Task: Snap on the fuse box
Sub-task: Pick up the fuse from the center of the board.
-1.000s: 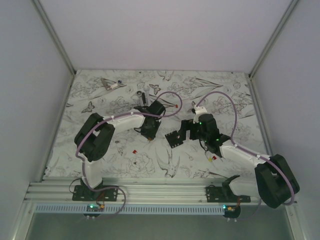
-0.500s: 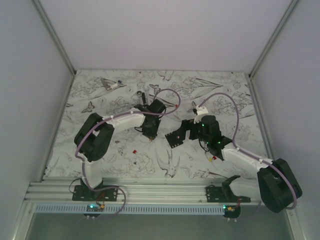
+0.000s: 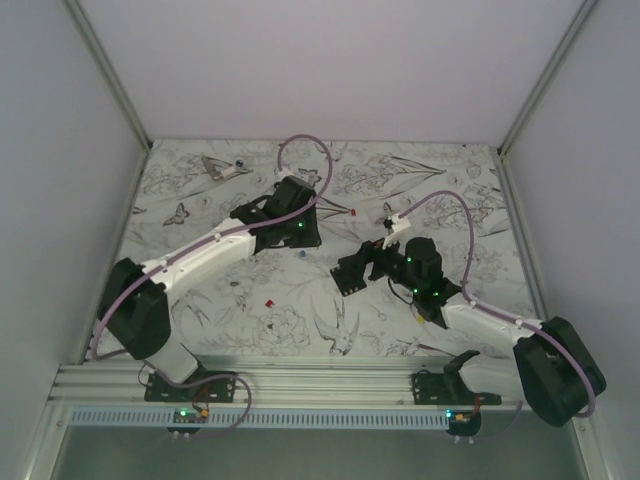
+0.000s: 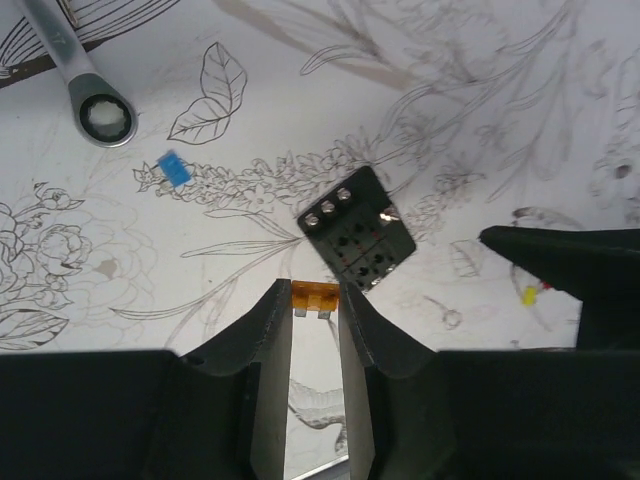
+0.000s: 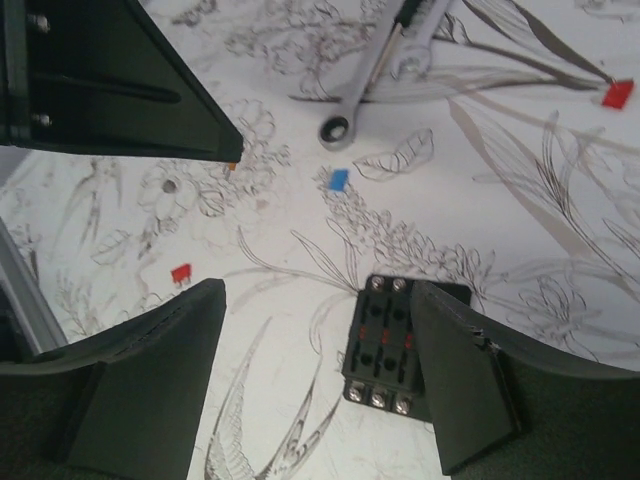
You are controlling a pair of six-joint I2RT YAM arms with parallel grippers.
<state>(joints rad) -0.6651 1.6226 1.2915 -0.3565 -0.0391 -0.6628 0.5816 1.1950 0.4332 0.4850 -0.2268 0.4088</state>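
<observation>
The fuse box (image 3: 347, 278) is a small black box with slot rows and screws, lying flat on the patterned table. It also shows in the left wrist view (image 4: 357, 240) and in the right wrist view (image 5: 385, 343). My right gripper (image 5: 322, 290) is open and hangs well above it (image 3: 356, 270). The box sits by the right finger, which covers its right edge. My left gripper (image 4: 315, 288) is shut on a small orange fuse (image 4: 312, 296), held above the table just short of the box. In the top view it is left of the box (image 3: 300, 238).
A blue fuse (image 3: 300, 254) lies by the left gripper. Red fuses lie on the table (image 3: 268, 299) and further back (image 3: 353, 211). A yellow fuse (image 4: 529, 295) and a ring wrench (image 5: 370, 85) are nearby. A metal bracket (image 3: 220, 167) lies at the back left.
My left arm has stretched out and swung its gripper up and back from the table, carrying the orange fuse. My right gripper has edged closer over the fuse box.
</observation>
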